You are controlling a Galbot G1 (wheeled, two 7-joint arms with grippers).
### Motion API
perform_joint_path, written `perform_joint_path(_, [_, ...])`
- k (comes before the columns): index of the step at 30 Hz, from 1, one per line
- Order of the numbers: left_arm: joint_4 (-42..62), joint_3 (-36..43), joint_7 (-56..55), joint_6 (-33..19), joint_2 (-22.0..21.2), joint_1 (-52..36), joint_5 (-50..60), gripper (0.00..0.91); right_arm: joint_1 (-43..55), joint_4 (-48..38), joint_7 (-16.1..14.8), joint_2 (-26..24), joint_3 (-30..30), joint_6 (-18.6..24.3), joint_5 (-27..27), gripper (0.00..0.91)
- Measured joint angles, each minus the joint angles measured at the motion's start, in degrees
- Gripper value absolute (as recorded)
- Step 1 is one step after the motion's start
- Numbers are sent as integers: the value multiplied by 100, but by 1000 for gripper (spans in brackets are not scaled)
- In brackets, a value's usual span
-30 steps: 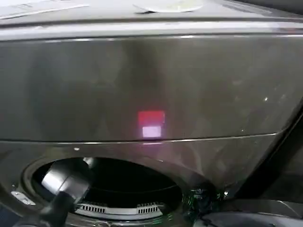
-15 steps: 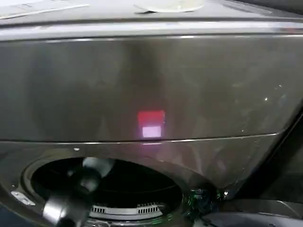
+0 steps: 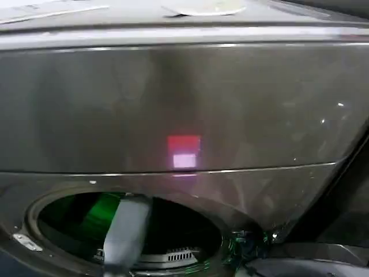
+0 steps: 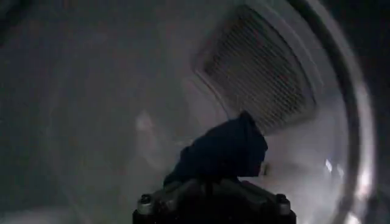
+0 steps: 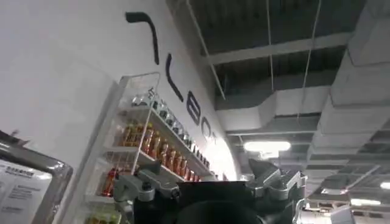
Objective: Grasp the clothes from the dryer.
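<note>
Since a second ago our left arm (image 3: 125,236) has swung from the left rim of the drum mouth toward its middle and now points straight into the opening, and a green glow lights the left of the cavity where all was dark.

We're looking down on the dryer (image 3: 184,104), its pink-red light (image 3: 184,151) glowing on the front panel above the round mouth. Our left arm reaches in from the near edge, heading for the far wall.

From the left wrist we see the clothes (image 4: 222,151): a small dark blue bundle sitting directly ahead of the left pincer (image 4: 213,185), rising just beyond its body toward the grille (image 4: 259,73) on the drum's back wall. The bundle stands rather upright and bunched, with no clear long axis. Whether the left pincer is already clamped on the fabric or merely pressed up against it, we cannot tell; the fingertips are hidden under the cloth.

Our right pincer (image 5: 210,182) sits parked outside, aimed up at a ceiling and a shelf of bottles (image 5: 152,146), its fingers apart and holding nothing. So the left arm is plainly the nearer one, and we judge the coming move turns on that straight-ahead line to the bundle.
</note>
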Motion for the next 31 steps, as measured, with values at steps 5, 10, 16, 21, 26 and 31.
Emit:
perform_joint_path(5, [-519,-45,-320,-27,-54,403,-129,0,-37,-18,-29,-30,9,21,-36,907])
perform_joint_path(10, [-786,-49,-489,77,-126,565,-248,0,-77,-69,-59,-27,80,49,-46,907])
perform_joint_path(16, [-959,-57,-596,199,-135,616,-339,0,-61,-75,-97,-13,117,74,-54,907])
perform_joint_path(21, [-1025,-64,-644,283,-154,651,-349,0,-56,-59,-163,-16,200,-1,-63,907])
perform_joint_path(26, [-1057,-34,-653,373,-140,713,-363,0,-70,-67,-174,-1,246,-71,-68,907])
perform_joint_path(31, [-1129,-4,-652,435,-130,753,-381,0,-83,-47,-172,6,267,-139,-71,907])
